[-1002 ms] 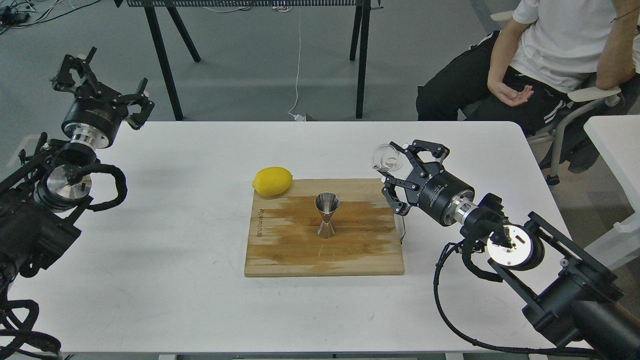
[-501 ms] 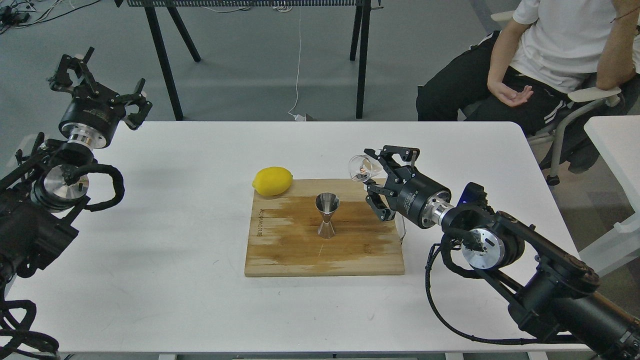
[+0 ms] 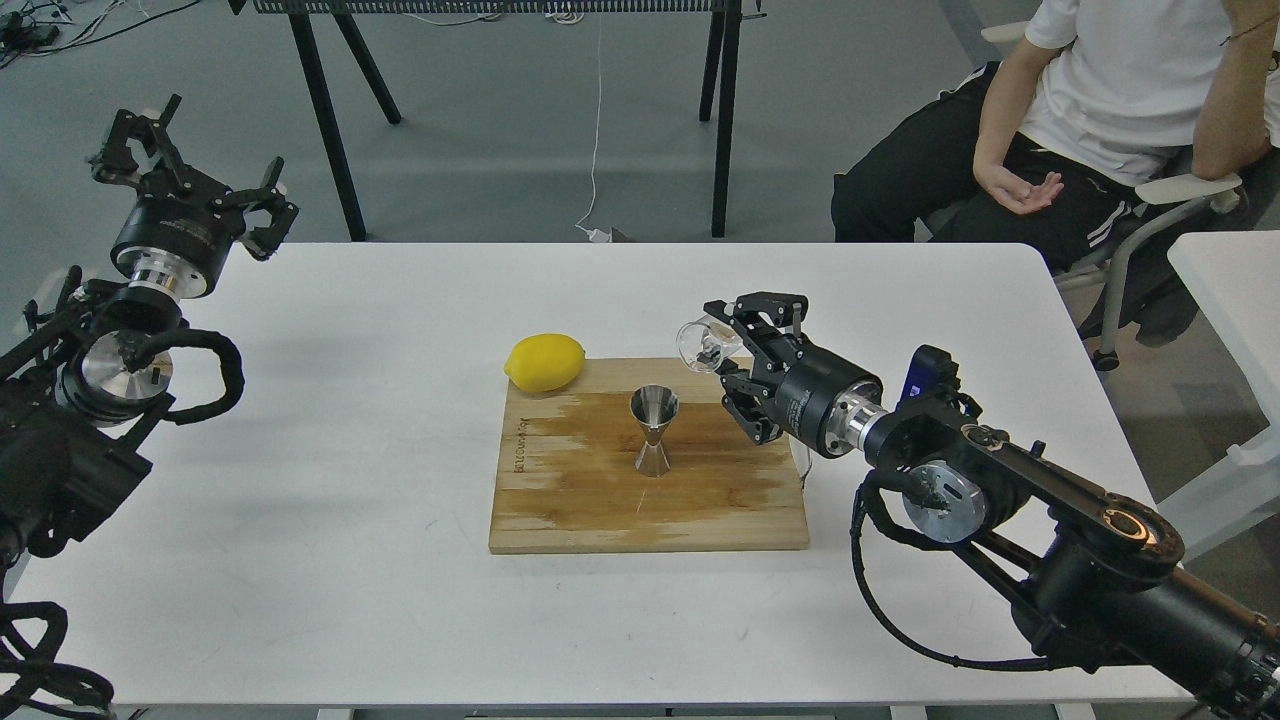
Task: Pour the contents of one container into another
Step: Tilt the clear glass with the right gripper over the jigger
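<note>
The steel jigger [image 3: 653, 430] stands upright in the middle of the wooden board [image 3: 600, 520]. A small clear glass cup [image 3: 697, 344] hangs in the air up and to the right of the jigger, tipped on its side with its mouth facing left. My right gripper [image 3: 722, 352] is shut on the cup, reaching in from the right over the board's far right corner. Far off at the table's left edge, my left gripper [image 3: 185, 165] is raised, open and holding nothing.
A yellow lemon [image 3: 545, 362] lies at the board's far left corner. A seated person [image 3: 1100, 110] is behind the table at the right. Black table legs [image 3: 330, 120] stand beyond the far edge. A second white table [image 3: 1235, 290] is at the right.
My right gripper has carried the glass cup leftward and slightly down, from beyond the board's right edge to near the jigger, and the cup has tipped further. The left arm has barely shifted.
</note>
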Robot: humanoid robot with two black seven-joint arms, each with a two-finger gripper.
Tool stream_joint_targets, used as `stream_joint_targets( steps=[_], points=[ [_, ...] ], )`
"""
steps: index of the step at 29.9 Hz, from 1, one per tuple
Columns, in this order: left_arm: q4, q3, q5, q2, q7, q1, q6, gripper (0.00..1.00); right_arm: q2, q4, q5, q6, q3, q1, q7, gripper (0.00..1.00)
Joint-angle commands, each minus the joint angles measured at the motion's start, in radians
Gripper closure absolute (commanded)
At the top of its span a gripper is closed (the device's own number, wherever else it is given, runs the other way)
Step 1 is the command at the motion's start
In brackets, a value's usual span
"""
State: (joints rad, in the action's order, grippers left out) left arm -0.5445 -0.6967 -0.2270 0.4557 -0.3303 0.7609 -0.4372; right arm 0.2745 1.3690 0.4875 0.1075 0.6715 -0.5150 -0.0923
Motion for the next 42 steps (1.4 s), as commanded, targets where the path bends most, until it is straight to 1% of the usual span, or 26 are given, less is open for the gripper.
stream_joint_targets(
  steps=[1,11,19,25,34,42],
  points=[
    [0.000,0.000,0.000,0.000,0.000,0.000,0.000,0.00,0.002,0.002,0.034,0.001,-0.012,0.001,0.003,0.63],
    [0.000,0.000,0.000,0.001,0.004,0.000,0.000,0.00,0.006,0.028,0.060,0.001,-0.015,0.001,0.003,0.63],
    [0.001,0.000,0.000,0.001,0.002,-0.002,0.000,0.00,0.018,0.039,0.181,0.014,-0.069,0.000,0.005,0.63],
    [0.000,0.000,0.000,-0.002,0.002,-0.002,0.002,0.00,0.018,0.038,0.249,0.018,-0.072,-0.007,0.006,0.63],
    [0.001,0.000,0.000,0.000,0.002,-0.002,0.002,0.00,0.025,0.038,0.273,0.018,-0.075,-0.028,0.006,0.63],
    [0.001,0.000,0.000,0.001,0.000,-0.002,0.002,0.00,0.025,0.036,0.287,0.021,-0.135,-0.072,0.011,0.63]
  ],
)
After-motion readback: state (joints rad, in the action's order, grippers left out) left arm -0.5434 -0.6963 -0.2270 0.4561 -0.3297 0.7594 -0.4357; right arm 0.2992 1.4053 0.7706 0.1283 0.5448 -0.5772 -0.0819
